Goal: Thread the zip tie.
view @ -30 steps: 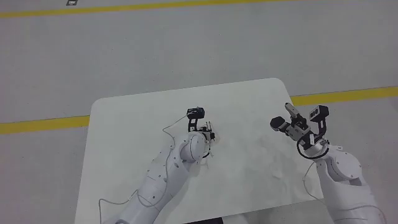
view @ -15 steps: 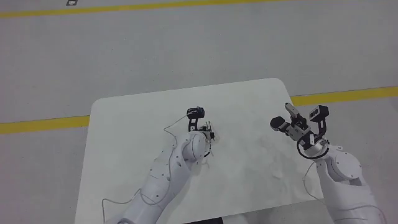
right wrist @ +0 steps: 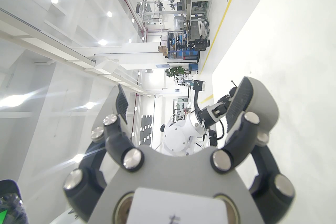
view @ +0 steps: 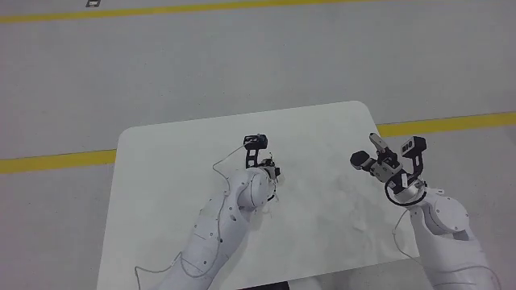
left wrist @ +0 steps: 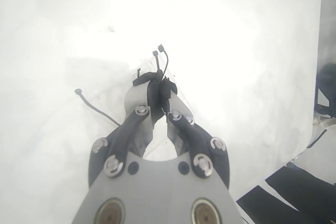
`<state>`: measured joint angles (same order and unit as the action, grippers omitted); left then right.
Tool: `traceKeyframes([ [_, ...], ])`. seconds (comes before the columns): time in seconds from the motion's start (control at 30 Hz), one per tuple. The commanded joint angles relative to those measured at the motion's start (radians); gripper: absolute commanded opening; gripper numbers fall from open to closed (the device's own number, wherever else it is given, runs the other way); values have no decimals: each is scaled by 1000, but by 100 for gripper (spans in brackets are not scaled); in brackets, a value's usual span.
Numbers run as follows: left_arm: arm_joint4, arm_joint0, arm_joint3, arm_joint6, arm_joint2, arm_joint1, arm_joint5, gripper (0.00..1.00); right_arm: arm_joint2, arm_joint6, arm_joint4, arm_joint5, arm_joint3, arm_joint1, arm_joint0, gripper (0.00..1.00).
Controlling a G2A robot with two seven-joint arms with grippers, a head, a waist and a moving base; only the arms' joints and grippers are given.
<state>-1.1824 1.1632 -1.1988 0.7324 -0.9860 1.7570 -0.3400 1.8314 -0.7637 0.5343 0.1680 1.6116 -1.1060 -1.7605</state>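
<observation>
My left gripper (left wrist: 160, 86) (view: 272, 174) is low over the middle of the white table (view: 177, 177), shut on black zip ties. Two thin strands (left wrist: 167, 59) with small square heads stick out past its fingertips. A third zip tie (left wrist: 77, 90) sticks out sideways from that gripper. My right gripper (right wrist: 181, 101) (view: 368, 151) is open and holds nothing; it hangs above the table's right edge, turned towards the left arm. The left gripper (right wrist: 223, 104) also appears far off in the right wrist view.
The table's right edge (left wrist: 319, 51) runs close to the right arm. The tabletop around the left gripper is bare white. Grey floor with yellow lines (view: 258, 3) surrounds the table.
The left arm's wrist has shifted very slightly away from the body, still shut on the zip ties. The right arm has not moved.
</observation>
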Motion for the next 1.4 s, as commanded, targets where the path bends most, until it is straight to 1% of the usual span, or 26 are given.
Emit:
traceKeyframes([
  [0.0, -63, 28, -77, 41, -6, -6, 0, 0, 0, -1, 0, 0, 0, 0, 0, 100],
  [0.03, -107, 53, -135, 78, -12, -9, 0, 0, 0, -1, 0, 0, 0, 0, 0, 100],
  [0.07, -126, 61, -158, 96, -12, -10, 0, 0, 0, -1, 0, 0, 0, 0, 0, 100],
  [0.13, -177, 86, -239, 158, -5, -14, 0, 0, 0, -1, 0, 0, 0, 0, 0, 100],
  [0.2, -201, 97, -300, 213, 13, -17, 6, 0, 0, -1, 0, 0, 0, 0, 0, 100],
  [0.27, -238, 106, -354, 238, 29, -22, 21, 0, 0, -1, 0, 0, 0, 0, 0, 100],
  [0.53, -238, 106, -354, 238, 29, -22, 21, 0, 0, -1, 0, 0, 0, 0, 0, 100],
  [0.57, -241, 107, -351, 227, 31, -23, 30, 0, 0, 0, -27, 12, 9, 1, 2, 100],
  [0.6, -256, 107, -347, 207, 34, -26, 44, 0, -3, -6, -84, 47, 22, 3, 4, 100],
  [0.63, -268, 107, -353, 200, 38, -28, 60, 0, -6, -28, -120, 85, 29, 5, 4, 100],
  [0.67, -281, 108, -363, 202, 39, -31, 74, 0, -9, -46, -141, 110, 24, 6, 5, 100],
  [0.7, -298, 111, -372, 208, 38, -35, 86, 0, -11, -58, -150, 124, 18, 7, 9, 100],
  [0.73, -318, 115, -386, 216, 40, -39, 111, 0, -14, -86, -190, 155, 19, 10, 19, 100],
  [0.77, -326, 119, -398, 224, 40, -43, 136, 0, -17, -103, -229, 172, 18, 13, 26, 100],
  [0.8, -338, 126, -411, 234, 39, -49, 173, 0, -22, -119, -268, 172, 24, 15, 40, 100],
  [0.87, -351, 137, -425, 255, 36, -56, 208, 0, -30, -138, -319, 172, 36, 17, 59, 100],
  [0.9, -361, 139, -432, 264, 40, -60, 237, 0, -34, -146, -351, 172, 49, 18, 70, 100],
  [0.93, -363, 147, -442, 267, 38, -64, 257, 0, -43, -155, -374, 172, 58, 18, 81, 100],
  [0.97, -354, 153, -448, 272, 38, -66, 277, 0, -49, -163, -390, 172, 66, 18, 90, 100],
  [1.0, -346, 157, -454, 278, 37, -69, 305, 0, -56, -171, -409, 172, 73, 18, 101, 100],
  [1.03, -333, 161, -458, 281, 31, -72, 322, 0, -65, -182, -425, 172, 77, 18, 109, 100],
  [1.1, -312, 162, -459, 299, 25, -79, 383, 0, -92, -220, -473, 172, 98, 20, 129, 100],
  [1.13, -309, 162, -460, 299, 23, -80, 389, 0, -98, -231, -508, 172, 109, 22, 137, 100],
  [1.33, -309, 162, -460, 299, 23, -80, 389, 0, -98, -231, -508, 172, 109, 22, 137, 100],
  [1.37, -298, 165, -457, 287, 23, -81, 392, 0, -98, -231, -508, 172, 109, 22, 137, 100],
])
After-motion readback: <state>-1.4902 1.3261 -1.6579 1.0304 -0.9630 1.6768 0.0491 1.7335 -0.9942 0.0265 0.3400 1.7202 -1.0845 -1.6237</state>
